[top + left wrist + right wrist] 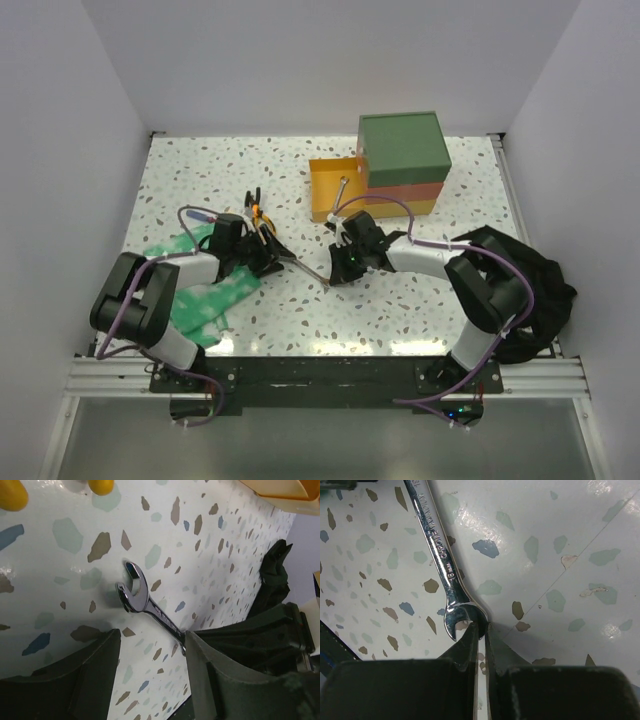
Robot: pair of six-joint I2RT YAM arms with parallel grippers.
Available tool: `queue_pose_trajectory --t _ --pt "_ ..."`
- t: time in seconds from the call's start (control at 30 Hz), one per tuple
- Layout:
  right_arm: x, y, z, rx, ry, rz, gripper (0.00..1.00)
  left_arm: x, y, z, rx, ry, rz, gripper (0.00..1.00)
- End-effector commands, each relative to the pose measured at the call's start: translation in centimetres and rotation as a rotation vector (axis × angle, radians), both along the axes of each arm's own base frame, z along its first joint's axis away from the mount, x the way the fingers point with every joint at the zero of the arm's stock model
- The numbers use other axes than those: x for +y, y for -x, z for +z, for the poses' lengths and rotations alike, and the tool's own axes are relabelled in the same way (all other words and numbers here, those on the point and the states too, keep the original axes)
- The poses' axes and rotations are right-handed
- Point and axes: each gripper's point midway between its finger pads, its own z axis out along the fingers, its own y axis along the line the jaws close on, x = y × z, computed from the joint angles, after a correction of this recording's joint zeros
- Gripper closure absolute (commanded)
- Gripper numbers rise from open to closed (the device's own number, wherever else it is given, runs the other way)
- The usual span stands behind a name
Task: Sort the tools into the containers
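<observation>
A thin silver open-ended wrench (305,268) is held tilted just over the speckled white tabletop (200,180), between the two arms and near the stack of green, red-orange and yellow drawers (403,150). The left tool (152,645) is released, its fingers spread wide over the wrench's shaft. The right tool (481,630) is clenched almost closed, with its tips at the wrench's forked head. It pinches the head.

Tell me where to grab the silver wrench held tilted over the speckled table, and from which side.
Grip the wrench at mid-shank, coming straight down from above with the jaws across its narrow width. It is held tilted over the table, and only its thin straight edges offer parallel faces; the forked heads are wider and curved.
</observation>
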Motion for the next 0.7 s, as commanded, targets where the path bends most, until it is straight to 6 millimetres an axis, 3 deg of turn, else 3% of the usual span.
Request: queue_pose_trajectory --t 0.0,0.2,0.33,0.4,0.53,0.57,0.6,0.67 --pt "0.6 0.2 1.0 0.001 -0.047 -0.009 1.0 -1.1 -2.9 0.3 -0.005 0.031 0.085 0.43" --pt "1.0 0.0 1.3 0.002 -0.06 -0.013 1.0 -1.6 -3.7 -1.3 0.035 0.033 0.135 0.66" --pt "1.4 -0.5 2.0 -0.01 -0.064 0.003 1.0 -1.6 -4.3 -1.6 -0.009 0.033 0.131 0.93" --pt "1.5 -0.8 2.8 -0.029 -0.054 0.029 1.0 -1.7 -4.9 -0.9 -0.074 0.026 0.111 1.0" --pt "1.6 -1.6 5.5 -0.1 -0.037 0.106 1.0 -1.7 -5.6 1.1 -0.196 0.016 0.051 1.0" --pt "1.0 -1.5 5.8 -0.101 0.001 0.118 0.96 -1.6 -5.9 2.2 -0.242 0.022 0.039 1.0" --pt "1.2 -2.5 7.4 -0.154 0.006 0.142 0.79 -1.5 -5.9 2.8 -0.279 0.014 0.018 1.0" --pt "0.1 -2.6 8.4 -0.167 0.06 0.165 0.74 -1.1 -6.0 4.7 -0.332 0.04 0.008 1.0"
